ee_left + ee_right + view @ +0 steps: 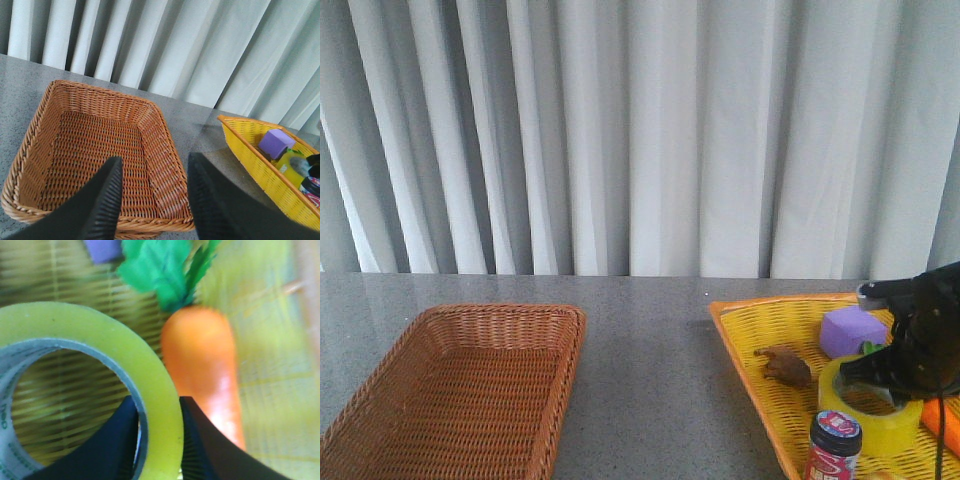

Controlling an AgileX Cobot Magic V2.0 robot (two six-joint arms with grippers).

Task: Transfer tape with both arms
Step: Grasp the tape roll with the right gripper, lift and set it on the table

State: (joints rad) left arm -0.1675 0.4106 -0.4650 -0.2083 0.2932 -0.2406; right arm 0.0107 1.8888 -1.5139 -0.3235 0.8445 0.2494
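Observation:
The yellow-green tape (872, 413) lies flat in the yellow basket (760, 330) at the right. My right gripper (900, 385) reaches down onto its far right side. In the right wrist view the gripper (159, 440) is shut on the wall of the tape (100, 340), one finger inside the core and one outside. My left gripper (154, 200) is open and empty, held level in front of the brown wicker basket (90, 145). The left arm does not show in the front view.
In the yellow basket there are a purple block (853, 330), a brown toy (786, 366), a dark jar with a pink label (833, 446) and an orange carrot with green leaves (200, 365) right beside the tape. The brown wicker basket (380, 400) stands at the left.

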